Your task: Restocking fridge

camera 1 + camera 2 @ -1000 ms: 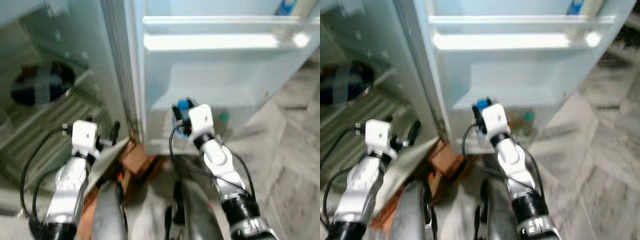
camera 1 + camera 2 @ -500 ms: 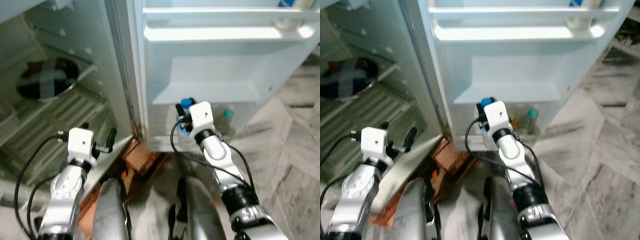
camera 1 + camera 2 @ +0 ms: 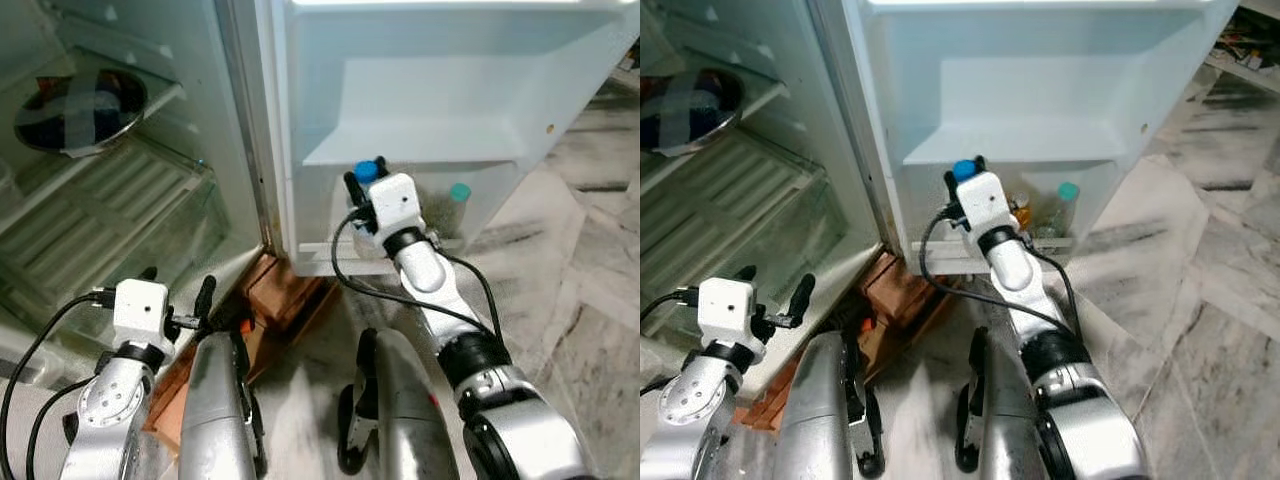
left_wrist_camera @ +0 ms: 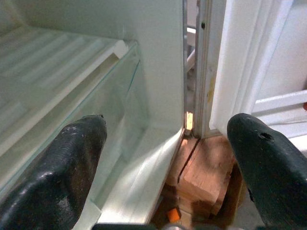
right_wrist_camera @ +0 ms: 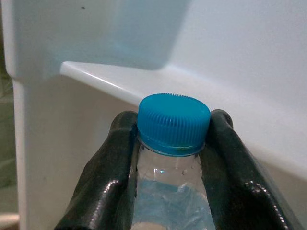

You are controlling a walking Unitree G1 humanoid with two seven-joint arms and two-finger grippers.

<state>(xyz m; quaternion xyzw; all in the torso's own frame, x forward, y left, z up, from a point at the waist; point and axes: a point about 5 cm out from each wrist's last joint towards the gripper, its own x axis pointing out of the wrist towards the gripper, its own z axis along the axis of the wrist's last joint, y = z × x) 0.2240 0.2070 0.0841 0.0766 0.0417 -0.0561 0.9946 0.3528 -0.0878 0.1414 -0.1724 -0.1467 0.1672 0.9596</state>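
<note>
A white fridge door (image 3: 430, 90) is standing open over a grey marbled floor (image 3: 590, 290), its lowest door shelf (image 3: 330, 255) holding a teal-capped bottle (image 3: 459, 195). The right claw (image 5: 170, 143) is gripping a clear plastic bottle with a blue cap (image 5: 173, 123) by the neck, at that shelf. The left claw (image 4: 168, 158) is hanging low with fingers spread wide and empty, near the fridge's glass shelves (image 3: 110, 215) and stacked orange-brown wooden blocks (image 4: 204, 177).

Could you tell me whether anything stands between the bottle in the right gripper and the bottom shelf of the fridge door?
Nothing visible blocks it. The right gripper holds the blue-capped bottle at the left end of the door's bottom shelf. A teal-capped bottle and an orange-topped one already stand further right, apart from it.
</note>
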